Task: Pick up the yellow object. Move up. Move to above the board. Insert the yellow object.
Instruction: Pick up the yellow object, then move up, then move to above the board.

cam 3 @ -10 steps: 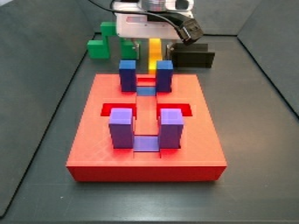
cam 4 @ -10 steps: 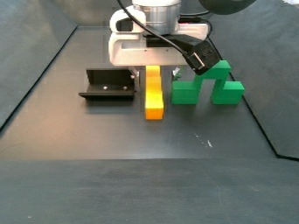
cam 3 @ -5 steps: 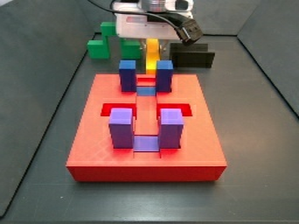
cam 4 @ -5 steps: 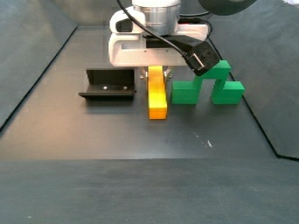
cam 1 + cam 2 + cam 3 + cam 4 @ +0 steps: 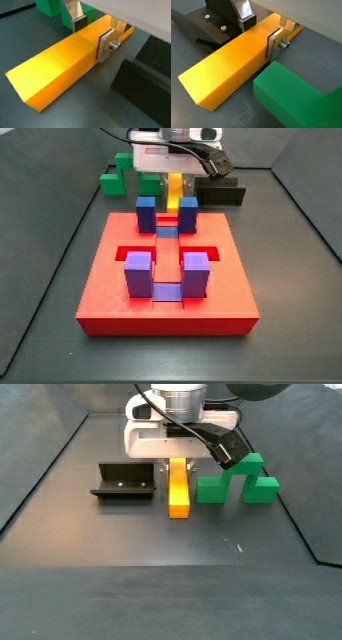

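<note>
The yellow object [image 5: 178, 489] is a long yellow-orange bar lying low on the dark floor between the fixture and the green blocks. It also shows behind the board in a side view [image 5: 174, 190]. My gripper [image 5: 178, 462] stands over its middle. In both wrist views the silver fingers [image 5: 107, 44] [image 5: 276, 44] press on the two long sides of the bar [image 5: 60, 70] [image 5: 228, 70], so the gripper [image 5: 92, 34] [image 5: 261, 34] is shut on it. The board [image 5: 120, 293] is a red slab with two dark-blue posts [image 5: 147, 210] and two purple posts [image 5: 139, 276].
The black L-shaped fixture [image 5: 123, 481] [image 5: 204, 25] stands close on one side of the bar. Green stepped blocks [image 5: 234, 482] [image 5: 298, 97] stand close on the other side. Dark walls enclose the floor.
</note>
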